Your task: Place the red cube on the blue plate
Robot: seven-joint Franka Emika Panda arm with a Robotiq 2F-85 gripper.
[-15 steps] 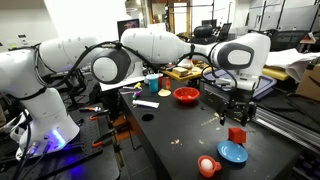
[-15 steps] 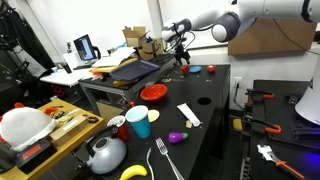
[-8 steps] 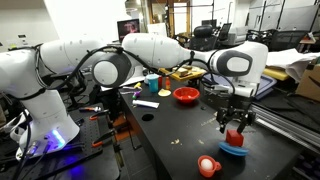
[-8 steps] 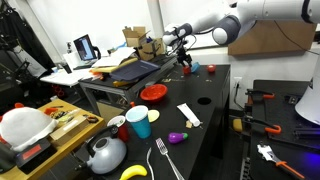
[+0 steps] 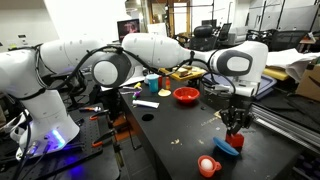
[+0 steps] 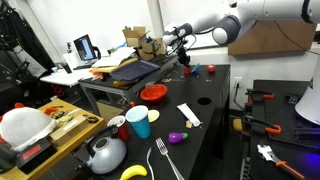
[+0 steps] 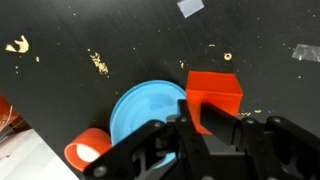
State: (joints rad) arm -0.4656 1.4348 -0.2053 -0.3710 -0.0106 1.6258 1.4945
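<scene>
The red cube [image 7: 213, 92] rests on the black table just right of the blue plate [image 7: 143, 110] in the wrist view. My gripper [image 7: 203, 113] is down over the cube, with its jaws still closing, so it is not yet shut on the cube. In an exterior view the gripper [image 5: 235, 127] stands upright over the cube [image 5: 236, 137], and the plate [image 5: 228, 151] lies right in front of it. From the other side, the gripper [image 6: 185, 63] is small and far off at the table's far end.
A small round red-orange item with a white centre [image 5: 208, 166] lies close to the plate, also at the wrist view's lower left [image 7: 85, 150]. A red bowl [image 5: 186, 95] stands farther back. The table's edge runs near the plate [image 7: 40, 140].
The gripper came down over the cube, and its open jaws have drawn in above it. The cube has stayed in place, but the plate is now tilted up on one side.
</scene>
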